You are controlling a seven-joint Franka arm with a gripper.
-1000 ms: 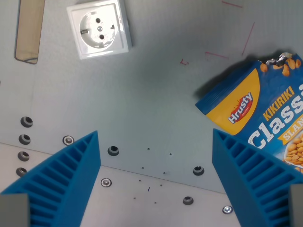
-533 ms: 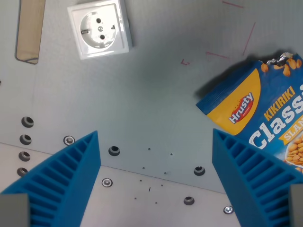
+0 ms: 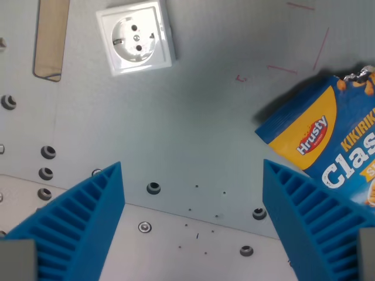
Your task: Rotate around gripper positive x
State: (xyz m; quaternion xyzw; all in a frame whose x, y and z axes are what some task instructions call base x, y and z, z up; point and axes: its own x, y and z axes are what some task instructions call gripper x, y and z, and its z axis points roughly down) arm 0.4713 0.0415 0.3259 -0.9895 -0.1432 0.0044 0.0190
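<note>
My gripper (image 3: 193, 193) is open and empty, with two blue ribbed fingers (image 3: 88, 211) rising from the wrist view's lower left and lower right. It hangs above a grey metal table (image 3: 199, 123) and touches nothing. A blue and yellow peanut bag (image 3: 328, 140) lies flat at the wrist view's right, partly behind the right finger. A white wall socket (image 3: 136, 45) lies at the top left.
A wooden strip (image 3: 50, 38) lies at the wrist view's top left edge. Several bolt holes and screws (image 3: 153, 188) dot the table along a seam between two plates. Faint red marks (image 3: 293, 67) show at the top right.
The whole scene has shifted right and down in the picture, so the camera has moved. The socket and the bag keep their places relative to one another.
</note>
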